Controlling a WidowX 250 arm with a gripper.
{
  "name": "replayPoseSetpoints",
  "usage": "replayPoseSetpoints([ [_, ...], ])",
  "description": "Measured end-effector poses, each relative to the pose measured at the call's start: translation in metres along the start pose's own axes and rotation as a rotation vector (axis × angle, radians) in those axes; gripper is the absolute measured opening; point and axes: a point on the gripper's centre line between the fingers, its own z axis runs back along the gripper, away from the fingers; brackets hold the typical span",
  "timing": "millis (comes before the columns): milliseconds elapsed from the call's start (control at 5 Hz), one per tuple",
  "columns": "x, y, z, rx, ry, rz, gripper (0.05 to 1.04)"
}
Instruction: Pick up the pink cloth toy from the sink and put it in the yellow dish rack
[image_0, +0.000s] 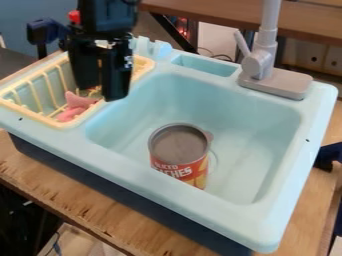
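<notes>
The black gripper (101, 90) hangs at the upper left over the right part of the yellow dish rack (40, 118), its fingers apart and pointing down. Part of the rack shows between them. A pink toy (75, 106) lies in the rack, just below and to the left of the gripper. Something small and reddish green is partly hidden behind the fingers. In the light blue sink (254, 142), a can (179, 156) with a red and yellow label and a grey top stands upright in the basin, well to the gripper's lower right.
A grey faucet (260, 65) rises at the sink's back right corner. Beside it is a small recessed compartment (204, 66) in the back rim. The sink stands on a wooden table (80, 202), and a dark blue object (328, 156) is at the right edge.
</notes>
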Motion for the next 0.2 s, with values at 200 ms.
replayPoseSetpoints([
  [200,0.0037,-0.025,-0.0031,0.015,0.036,-0.022,1.001],
])
